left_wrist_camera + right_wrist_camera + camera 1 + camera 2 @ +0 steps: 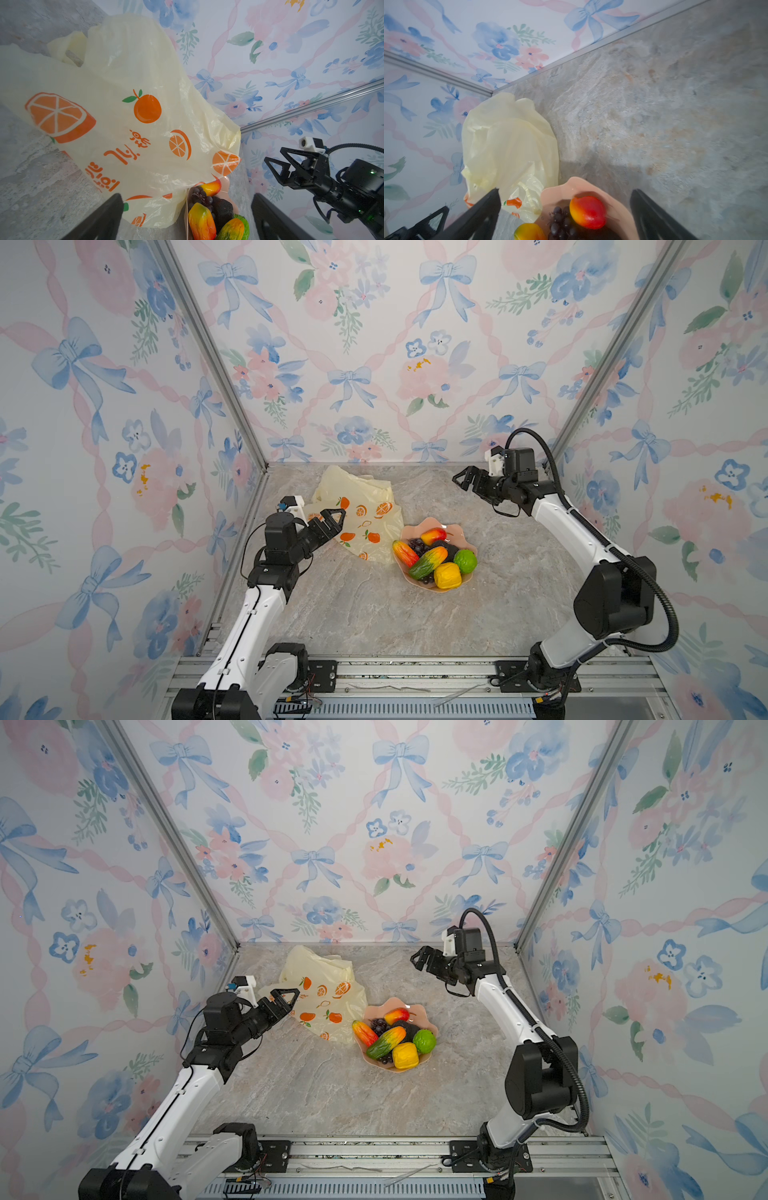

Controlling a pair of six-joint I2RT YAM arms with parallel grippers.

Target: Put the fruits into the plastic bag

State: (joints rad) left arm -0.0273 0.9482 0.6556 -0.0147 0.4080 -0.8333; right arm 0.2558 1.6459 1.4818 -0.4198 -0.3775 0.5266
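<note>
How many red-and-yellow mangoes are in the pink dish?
2. The back mango lies at the far rim of the dish; the left mango lies beside the grapes. Others may hide underneath.

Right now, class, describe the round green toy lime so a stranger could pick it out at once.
On the grey marbled table sits a wavy-edged pink dish of toy fruits. The lime lies at the dish's right edge, beside the yellow lemon. It alone is round and all green.

A robotics test cell is indicated: floral wall panels (374,323) are held in aluminium profiles (211,352), and a mounting rail (415,672) is fixed at the near edge of the tabletop (353,614).
</note>
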